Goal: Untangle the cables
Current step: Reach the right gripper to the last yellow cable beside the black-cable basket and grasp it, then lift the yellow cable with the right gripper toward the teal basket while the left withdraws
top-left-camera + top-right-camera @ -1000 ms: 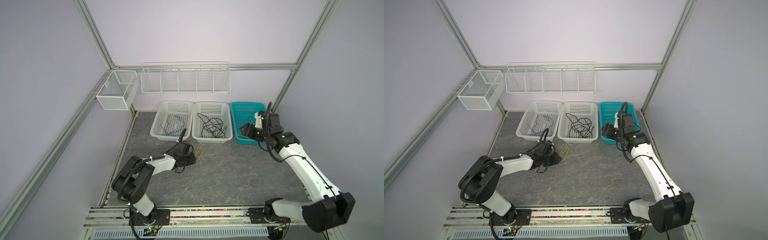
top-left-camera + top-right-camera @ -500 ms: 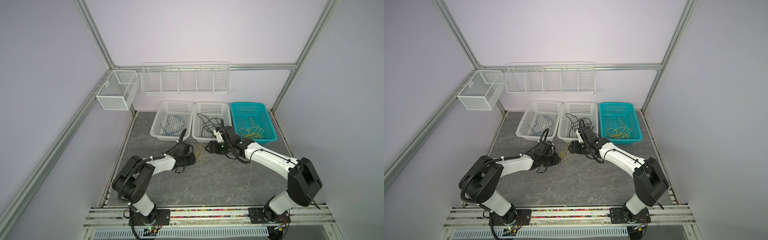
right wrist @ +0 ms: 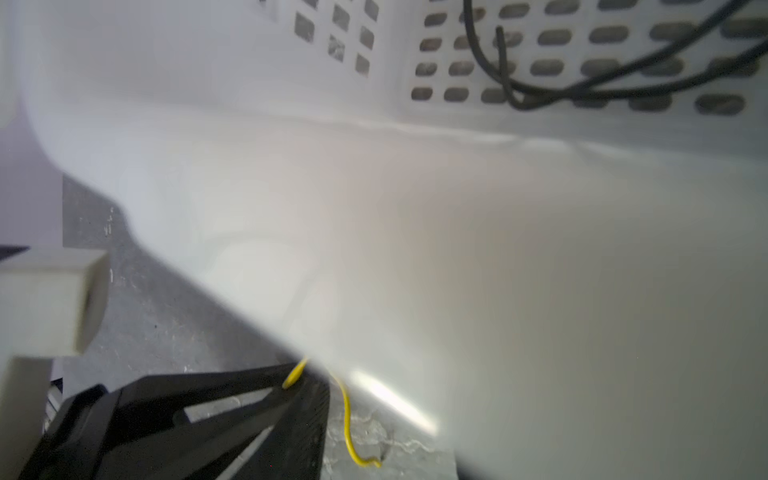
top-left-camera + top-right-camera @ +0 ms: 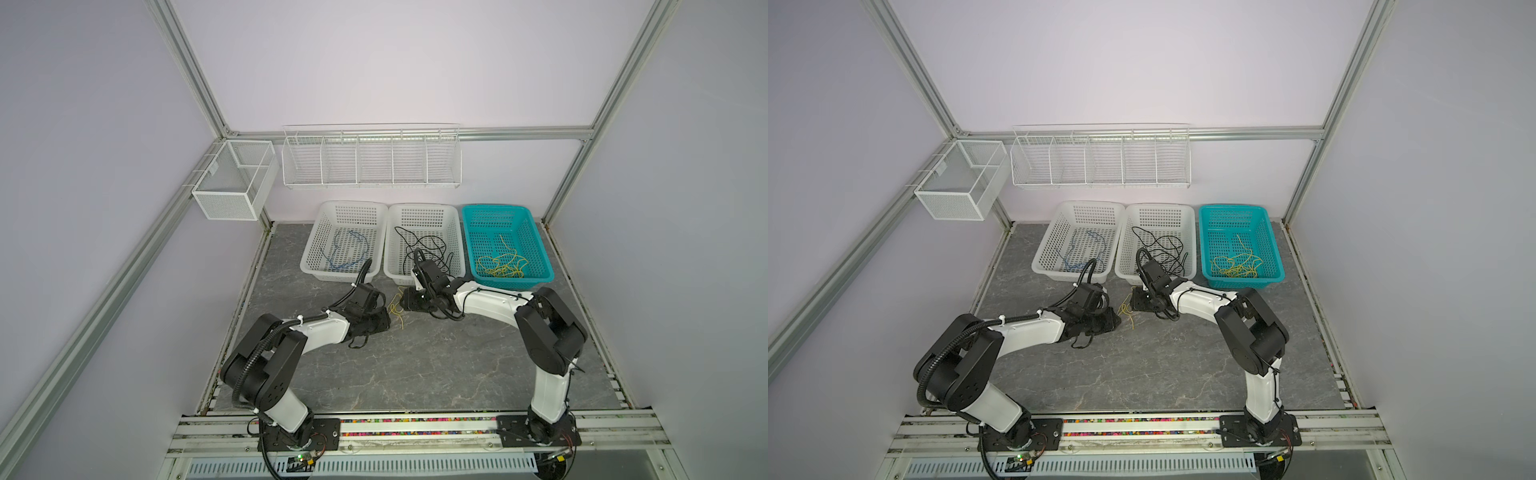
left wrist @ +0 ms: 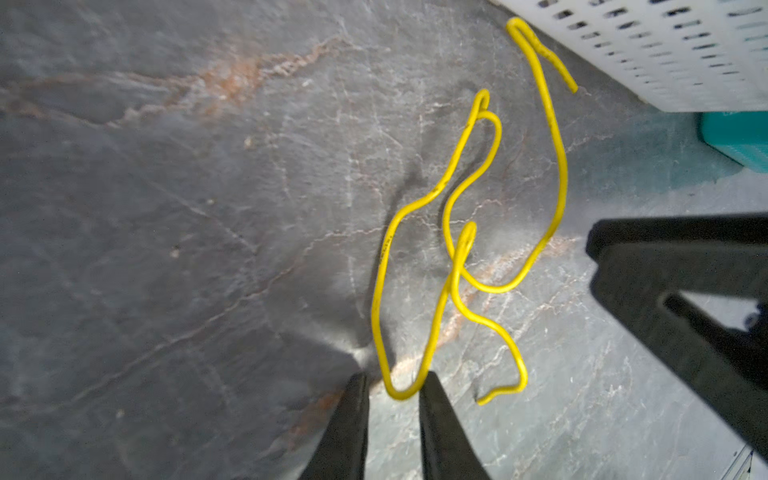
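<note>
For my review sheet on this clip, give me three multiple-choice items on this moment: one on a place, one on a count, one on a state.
1. Where does the black cable lie?
A. in the left white basket
B. in the middle white basket
C. in the teal basket

2. How many plastic baskets stand on the tabletop?
A. two
B. three
C. five

3. How does the loose yellow cable on the tabletop lie?
A. pulled out straight
B. bent into loops that cross each other
C. wound into a tight coil

Answers:
1 B: both top views show its black loops inside the middle white basket.
2 B: the left white basket, the middle white basket and the teal basket stand in a row.
3 B: the left wrist view shows its bends crossing one another.
</note>
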`<state>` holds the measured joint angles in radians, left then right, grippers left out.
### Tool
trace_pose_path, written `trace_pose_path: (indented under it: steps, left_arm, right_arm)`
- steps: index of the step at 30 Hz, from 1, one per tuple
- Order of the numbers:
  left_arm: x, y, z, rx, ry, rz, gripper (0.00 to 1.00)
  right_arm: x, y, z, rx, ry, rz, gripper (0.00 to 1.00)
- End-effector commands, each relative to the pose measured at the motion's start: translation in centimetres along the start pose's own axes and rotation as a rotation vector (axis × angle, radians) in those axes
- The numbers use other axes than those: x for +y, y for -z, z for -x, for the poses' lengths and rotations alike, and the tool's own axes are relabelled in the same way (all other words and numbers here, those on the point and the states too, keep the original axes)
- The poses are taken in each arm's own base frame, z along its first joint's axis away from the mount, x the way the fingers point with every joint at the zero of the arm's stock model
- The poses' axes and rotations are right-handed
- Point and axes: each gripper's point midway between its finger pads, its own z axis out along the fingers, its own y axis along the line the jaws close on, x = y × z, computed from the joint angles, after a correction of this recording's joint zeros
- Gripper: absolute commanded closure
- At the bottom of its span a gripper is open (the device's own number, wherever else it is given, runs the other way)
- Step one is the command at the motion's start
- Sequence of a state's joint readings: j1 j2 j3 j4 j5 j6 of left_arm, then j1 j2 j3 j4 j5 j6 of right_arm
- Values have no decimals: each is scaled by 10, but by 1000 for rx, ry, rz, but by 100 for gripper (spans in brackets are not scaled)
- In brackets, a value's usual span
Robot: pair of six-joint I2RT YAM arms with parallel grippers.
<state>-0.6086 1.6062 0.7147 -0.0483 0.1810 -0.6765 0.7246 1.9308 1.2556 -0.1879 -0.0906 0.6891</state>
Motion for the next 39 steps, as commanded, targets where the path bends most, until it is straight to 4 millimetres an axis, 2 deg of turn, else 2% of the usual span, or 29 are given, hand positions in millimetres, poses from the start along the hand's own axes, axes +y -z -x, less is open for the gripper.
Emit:
trace_pose_path:
  steps: [1,7,10,13,15,20,25,31,39]
  left_arm:
    - [0,2,1,-12,-10,-6,76]
    - [-1,4,2,-18,-10,-14,76]
    - [-2,5,2,-20,-9,-19,75]
    - [-5,11,4,-30,-15,-26,72]
    - [-8,18,7,-46,-21,-27,69]
    - [-17,45,18,-105,-44,-40,61]
    - [-26,75,27,-171,-70,-56,50]
    - [-29,99,36,-246,-85,-64,38]
    - [-41,132,46,-289,-158,-62,23]
  right_arm:
    - [-2,-16,1,0,-5,-21,54]
    - [0,-35,-4,19,11,-28,65]
    - [3,-33,-8,16,23,-36,79]
    - [7,-23,-10,1,43,-41,92]
    - [12,-10,-9,-20,55,-36,93]
    - [21,36,0,-99,85,-14,93]
    - [27,79,2,-150,118,11,93]
    - [31,123,-1,-195,158,29,93]
    - [24,187,-6,-281,217,18,93]
